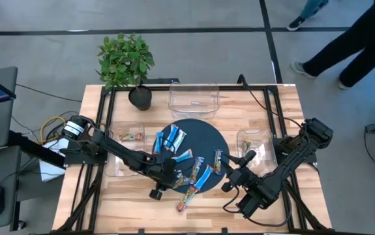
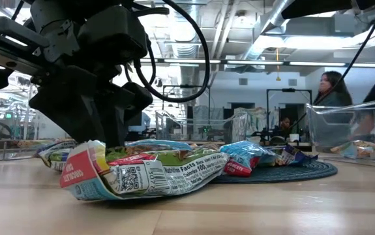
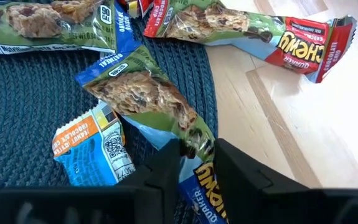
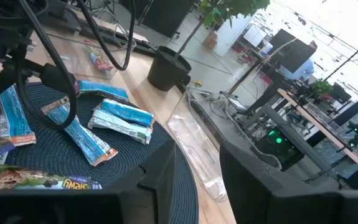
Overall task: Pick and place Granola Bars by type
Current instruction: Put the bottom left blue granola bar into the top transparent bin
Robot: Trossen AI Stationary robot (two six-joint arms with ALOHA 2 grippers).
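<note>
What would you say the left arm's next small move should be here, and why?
Probably a short lift: the left gripper is closing its fingers around a green-and-blue granola bar at the dark mat's edge, so raising it once gripped should free it from neighbouring bars.

**Lighting and picture quality: even indoor light, some glare and soft focus**

High view: bright, even overhead light; soft, short shadows under the arms on the wooden table [image 1: 285, 117]. Low view: ceiling strip lights [image 2: 252, 62] glow at upper centre; the dark arm at upper left is silhouetted and the room behind is soft. Left wrist view: glossy wrappers [image 3: 147, 99] show mild sheen; the dark fingers at the bottom edge are blurred. Right wrist view: windows at upper right are blown out; lines bend near the edges.
</note>
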